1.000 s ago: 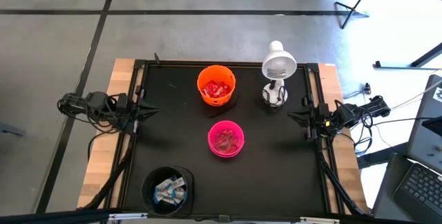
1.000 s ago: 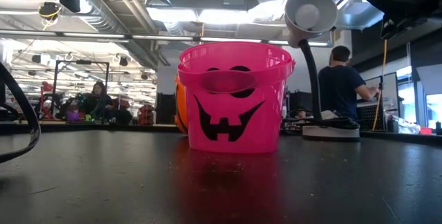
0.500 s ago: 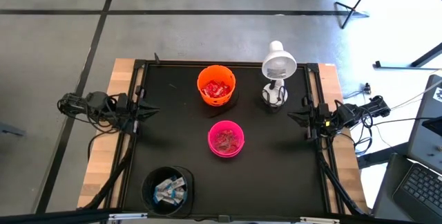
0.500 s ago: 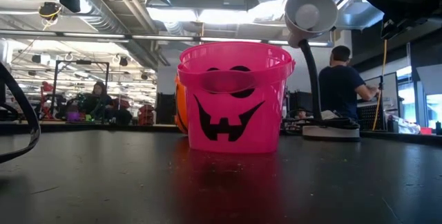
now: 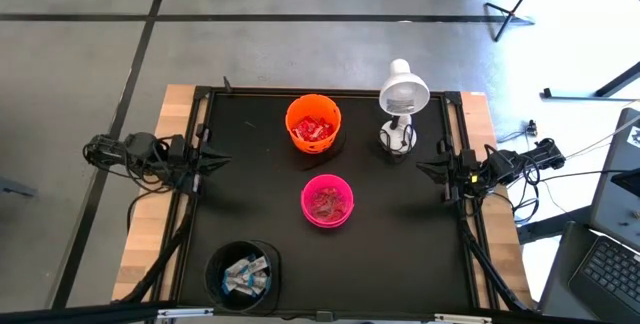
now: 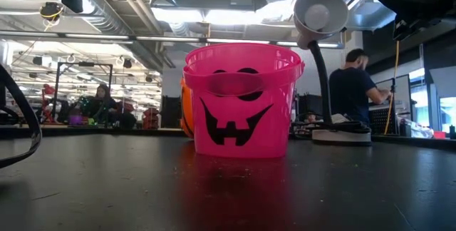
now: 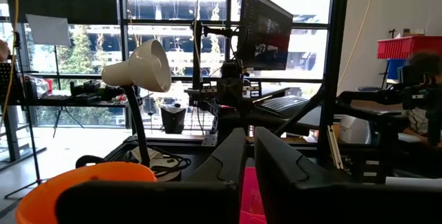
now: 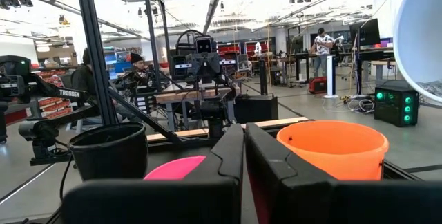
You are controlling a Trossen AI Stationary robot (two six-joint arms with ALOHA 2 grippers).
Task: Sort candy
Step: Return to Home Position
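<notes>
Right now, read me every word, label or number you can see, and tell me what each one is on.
"TROSSEN": on a dark machine part beyond the table, in the right wrist view.
Pink bucket: only a black painted face, no words.
Monitor screen: too blurred to read.
Nothing else is readable.

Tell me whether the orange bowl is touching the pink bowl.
Apart. The high view shows a strip of bare black table between the orange bowl and the pink bowl.
</notes>
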